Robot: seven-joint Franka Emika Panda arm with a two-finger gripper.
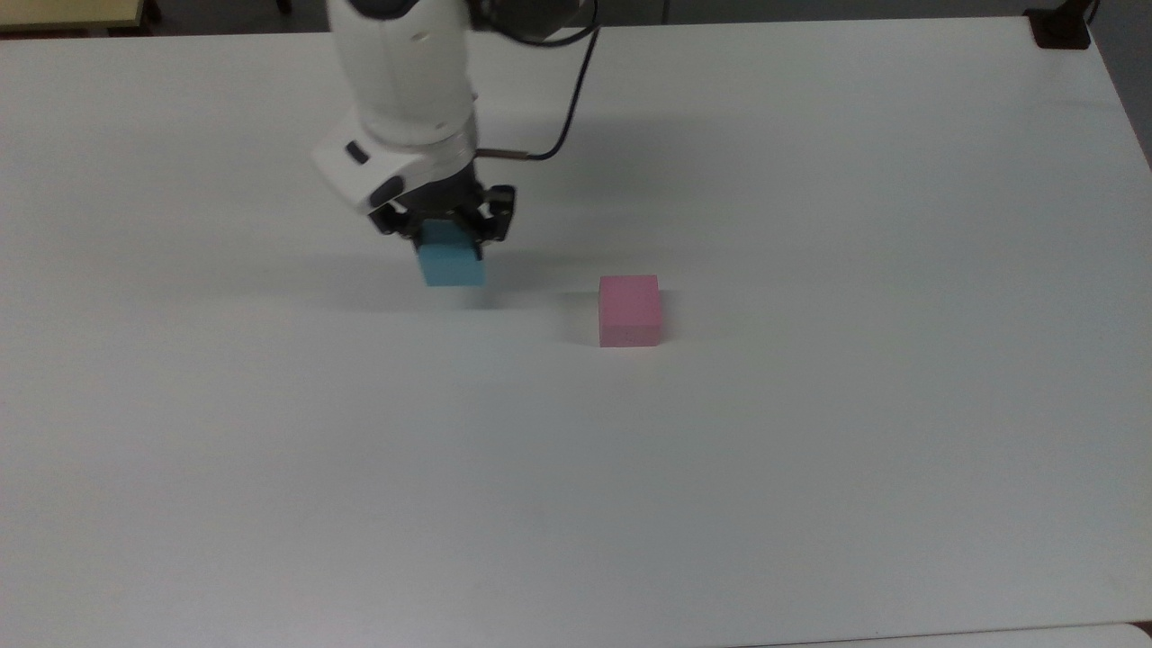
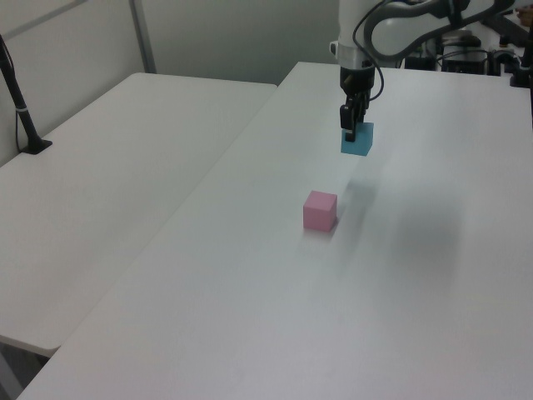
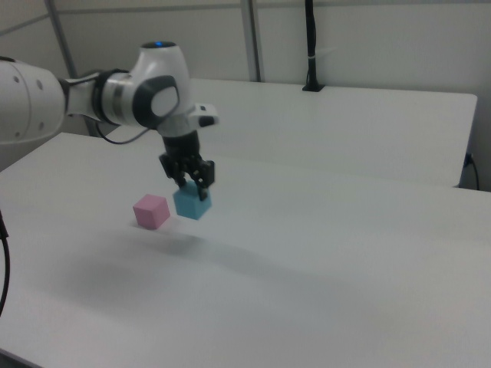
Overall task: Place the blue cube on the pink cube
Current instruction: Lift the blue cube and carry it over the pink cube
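Gripper (image 1: 447,236): upper centre-left of the top view, fingers clamped on the blue cube (image 1: 450,262), which hung clear of the white table (image 1: 810,468). Pink cube (image 1: 630,310): on the table, to the top view's right of the blue cube and slightly lower in frame, apart from it.

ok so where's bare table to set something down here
Nearly everywhere: the table is bare on the top view's right of the pink cube and across its whole near half. The one tight spot is between that cube and the gripper holding the blue cube.
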